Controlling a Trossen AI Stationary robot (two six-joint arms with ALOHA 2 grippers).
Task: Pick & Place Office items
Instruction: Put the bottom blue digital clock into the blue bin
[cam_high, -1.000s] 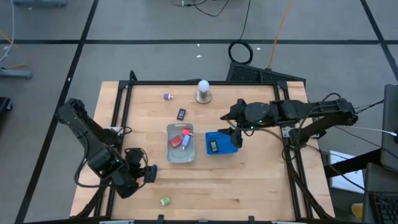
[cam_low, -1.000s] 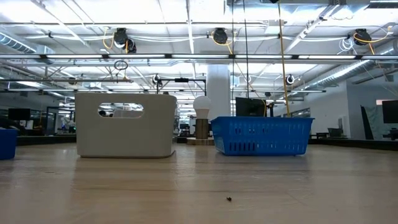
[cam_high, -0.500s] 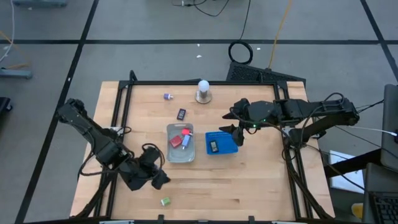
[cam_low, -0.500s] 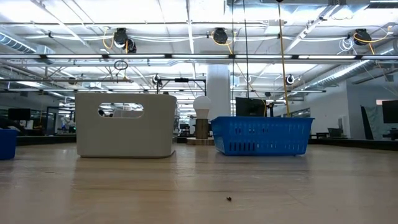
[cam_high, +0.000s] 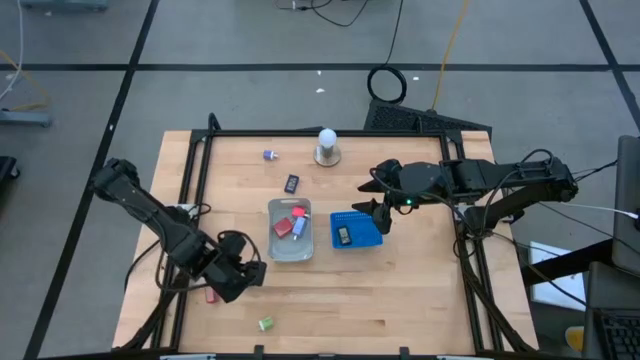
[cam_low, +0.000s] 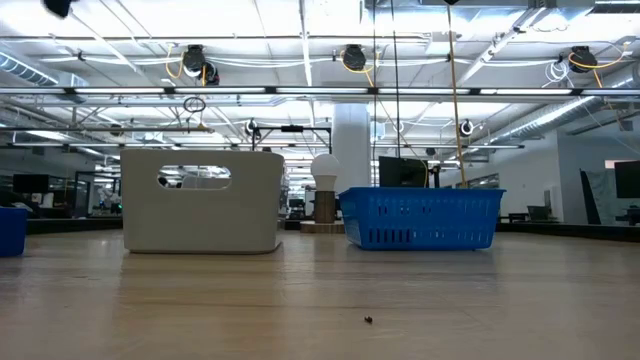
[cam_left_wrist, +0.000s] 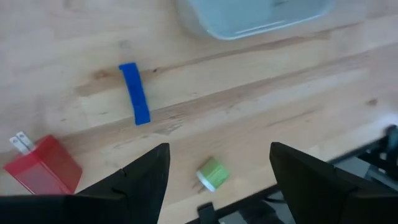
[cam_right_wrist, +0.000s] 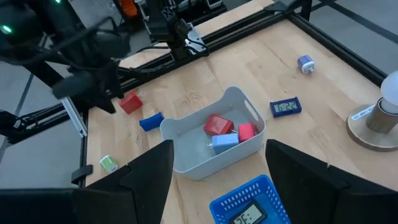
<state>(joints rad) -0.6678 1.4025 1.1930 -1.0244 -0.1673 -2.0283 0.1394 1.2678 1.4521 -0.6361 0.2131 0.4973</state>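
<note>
1. We see the table (cam_high: 400, 290) with wide bare wood on its right half and along the near edge; a black rail frames its sides.
2. The left gripper (cam_high: 243, 277) hangs over the near-left part of the table, with both fingers (cam_left_wrist: 140, 180) spread wide and nothing between them.
3. Ahead of those fingers on the wood lie a blue strip (cam_left_wrist: 135, 93), a red plug (cam_left_wrist: 42, 164) and a green roll (cam_left_wrist: 212, 173), all apart from one another; the roll sits close to the table's near edge, between the fingertips in the wrist view.
4. Past the strip stands the near wall of the grey tray (cam_left_wrist: 249, 18), leaving a band of bare wood between tray and strip.
5. The left arm reaches from the left rail in a bent line, its wrist turned towards the middle of the table.
6. The right gripper (cam_high: 381, 217) hovers at the right edge of the blue basket (cam_high: 366, 237), with its fingers (cam_right_wrist: 146, 180) well apart and empty.
7. Beyond them the tray (cam_right_wrist: 186, 158) holds red items (cam_right_wrist: 219, 124) and a light blue item (cam_right_wrist: 224, 140).
8. The basket holds a small clock (cam_high: 342, 234); another clock (cam_high: 292, 183) and a purple item (cam_high: 269, 155) lie on the far wood, near the white bulb (cam_high: 327, 146).
9. The right arm stretches in level from the right rail.
</note>
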